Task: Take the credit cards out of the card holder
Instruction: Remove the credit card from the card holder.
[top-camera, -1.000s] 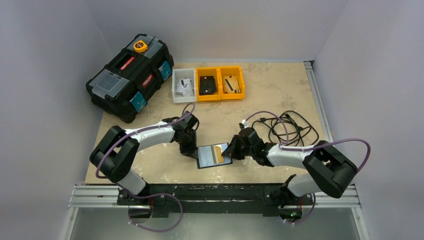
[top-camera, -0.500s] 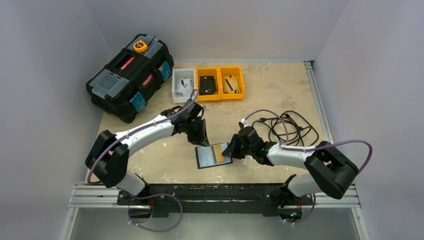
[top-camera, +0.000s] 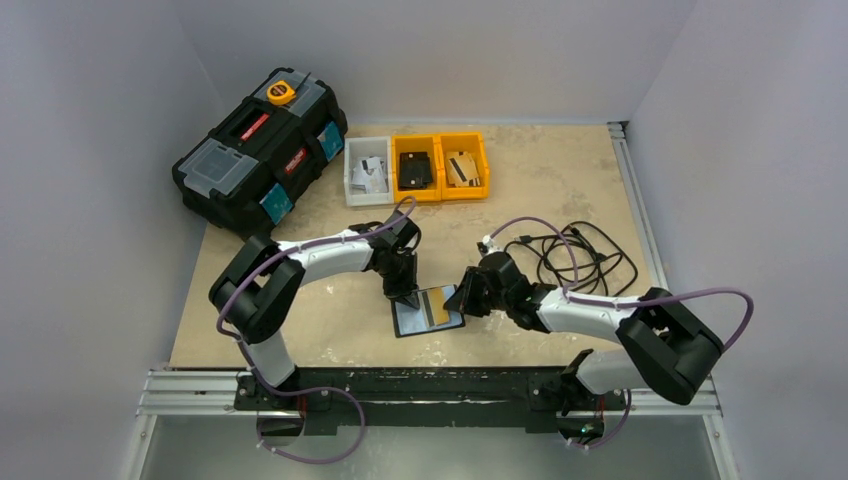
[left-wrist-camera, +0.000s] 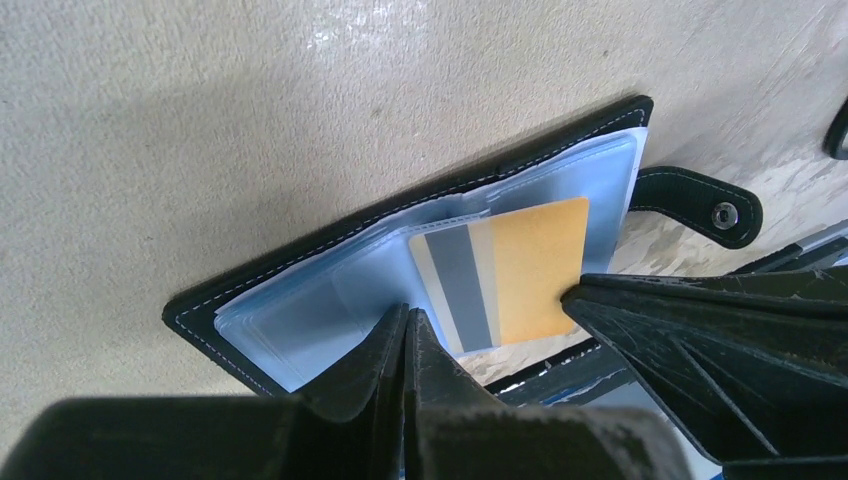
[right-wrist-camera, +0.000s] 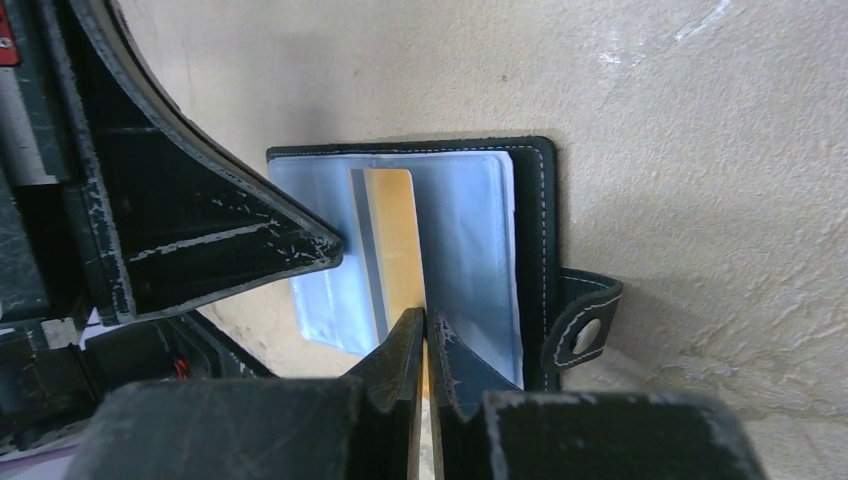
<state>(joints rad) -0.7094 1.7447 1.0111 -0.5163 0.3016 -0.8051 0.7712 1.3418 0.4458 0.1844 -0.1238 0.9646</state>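
Black leather-like bifold card holder (left-wrist-camera: 300, 300) with white edge stitching and pale blue translucent sleeves, bearing an orange-yellow plastic credit card (left-wrist-camera: 530, 270) (one broad grey stripe beside a cream margin), on a mottled beige stone-look tabletop (left-wrist-camera: 250, 120).

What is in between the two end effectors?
The open card holder, a gold credit card poking from its clear pocket; the left wrist view shows it between the left end effector and the right end effector.

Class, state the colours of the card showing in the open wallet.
Card: yellow-orange, grey stripe; clearest in left wrist view.
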